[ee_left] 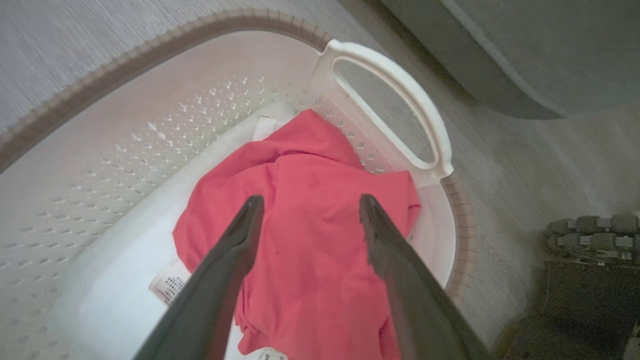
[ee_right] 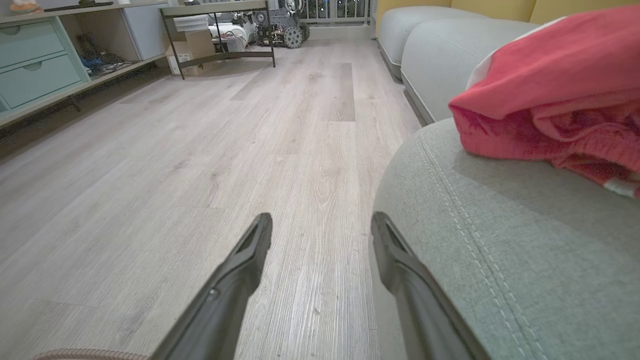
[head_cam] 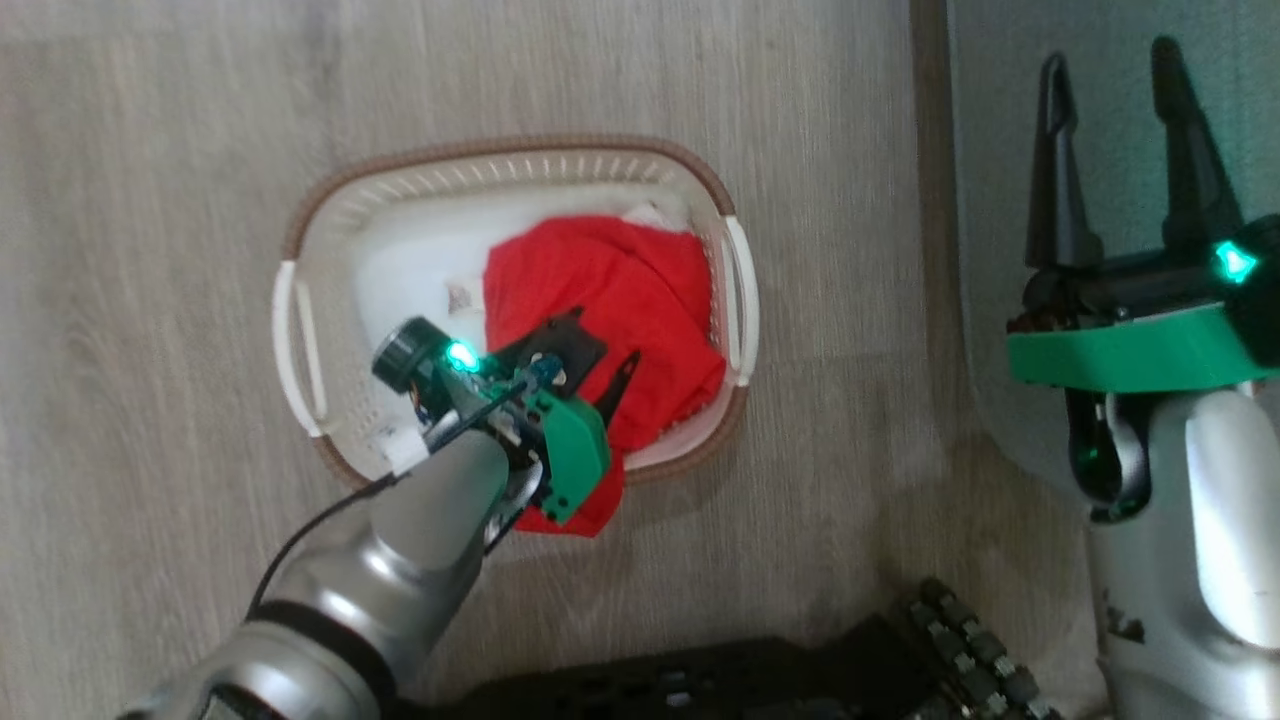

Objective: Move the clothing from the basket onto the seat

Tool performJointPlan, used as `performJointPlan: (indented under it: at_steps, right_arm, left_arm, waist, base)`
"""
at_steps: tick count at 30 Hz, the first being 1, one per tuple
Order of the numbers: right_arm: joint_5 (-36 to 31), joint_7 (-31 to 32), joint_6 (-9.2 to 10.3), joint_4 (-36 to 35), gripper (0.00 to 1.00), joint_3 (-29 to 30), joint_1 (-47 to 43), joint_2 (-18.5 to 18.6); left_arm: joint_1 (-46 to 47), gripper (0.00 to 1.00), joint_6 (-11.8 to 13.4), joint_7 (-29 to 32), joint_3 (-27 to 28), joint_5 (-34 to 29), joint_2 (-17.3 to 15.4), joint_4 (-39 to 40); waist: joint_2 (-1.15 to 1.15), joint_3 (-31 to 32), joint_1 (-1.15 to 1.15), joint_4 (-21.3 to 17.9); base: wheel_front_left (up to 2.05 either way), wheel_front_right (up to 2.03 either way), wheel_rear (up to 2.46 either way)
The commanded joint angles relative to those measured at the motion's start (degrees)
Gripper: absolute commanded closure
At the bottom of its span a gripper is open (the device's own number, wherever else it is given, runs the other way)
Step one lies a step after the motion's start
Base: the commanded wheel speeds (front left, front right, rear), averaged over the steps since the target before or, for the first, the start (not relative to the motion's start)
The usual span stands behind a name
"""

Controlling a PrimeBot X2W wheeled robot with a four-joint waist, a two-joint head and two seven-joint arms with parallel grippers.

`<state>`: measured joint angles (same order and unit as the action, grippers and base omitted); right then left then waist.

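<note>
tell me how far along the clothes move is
Halfway. Done: one red garment lies on the seat. In hand: the open left gripper is over the other red garment in the basket, nothing gripped. Left: grasp it and carry it over. The right gripper is open.

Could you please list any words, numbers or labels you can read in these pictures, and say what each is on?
Nothing can be read.
White tag at the edge of the red garment in the basket: rows of print, too small and blurred.
Second garment on the seat: no print shows.
</note>
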<state>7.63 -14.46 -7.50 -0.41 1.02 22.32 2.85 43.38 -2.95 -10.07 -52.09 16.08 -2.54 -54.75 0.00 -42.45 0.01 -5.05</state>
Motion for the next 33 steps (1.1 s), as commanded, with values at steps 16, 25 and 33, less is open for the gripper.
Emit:
performJointPlan:
  at_steps: [16, 25, 33]
  right_arm:
    - [0.41, -0.54, 0.01, -9.63, 0.00, -2.19, 4.24, 0.03]
    - [0.36, -0.54, 0.01, -10.99, 0.00, -2.44, 4.86, 0.03]
    - [0.72, -0.54, 0.01, -9.52, 0.00, -1.93, 4.92, 0.03]
  left_arm:
    - [10.86, 0.00, 2.10, 0.81, -7.83, 5.57, -0.34, -7.29]
    - [13.06, 0.83, 2.19, 2.40, -10.83, 8.51, -0.34, -9.42]
    - [13.25, 1.00, 2.25, -0.41, -12.05, 11.65, -0.34, -8.53]
  waist:
    - [0.00, -13.67, -0.01, -3.30]
    - [0.00, -15.12, -0.01, -3.69]
    - [0.00, -13.05, -0.01, -3.49]
  base:
    - [0.00, 0.00, 0.00]
    - [0.00, 0.00, 0.00]
    - [0.00, 0.00, 0.00]
